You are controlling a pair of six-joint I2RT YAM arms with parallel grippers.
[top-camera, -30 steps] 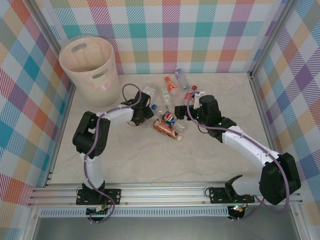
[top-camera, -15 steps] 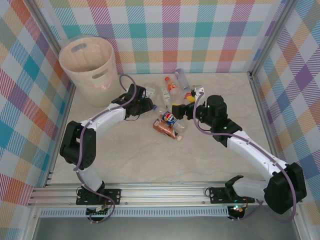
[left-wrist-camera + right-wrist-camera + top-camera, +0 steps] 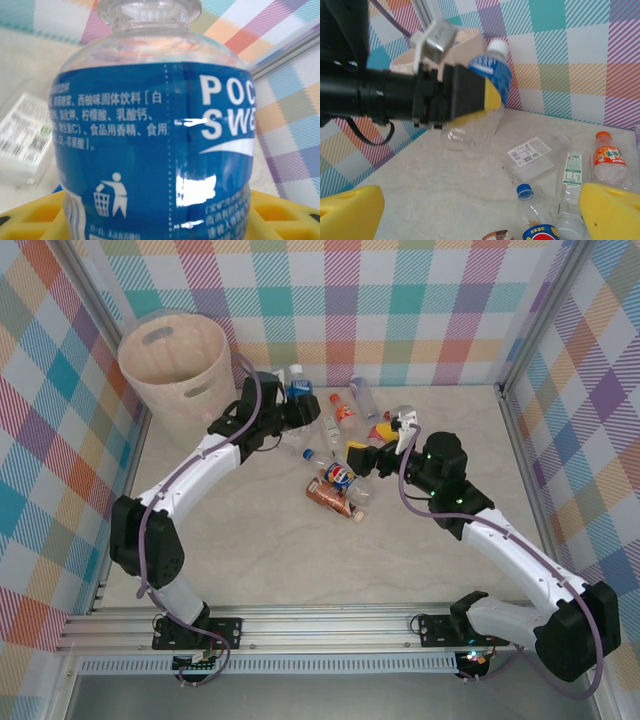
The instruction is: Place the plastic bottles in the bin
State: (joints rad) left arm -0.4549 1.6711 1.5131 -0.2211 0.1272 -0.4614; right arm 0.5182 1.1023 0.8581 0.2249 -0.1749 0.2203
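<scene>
My left gripper is shut on a clear plastic bottle with a blue label and a white cap, held off the table just right of the cream bin. That bottle sits close before the left wrist camera, between yellow pads. The right wrist view shows it in the black left gripper. My right gripper stands open over the pile of bottles, nothing between its yellow pads. Below it lie a white-label bottle, an orange-label one and a blue-capped one.
A brown-label bottle and a red-and-blue-label one lie at the pile's near side, others toward the back wall. Checked walls enclose the table on three sides. The bin stands in the far left corner.
My left arm has lifted the blue-label bottle off the table and carried it back toward the bin. The right gripper has risen and stays open.
</scene>
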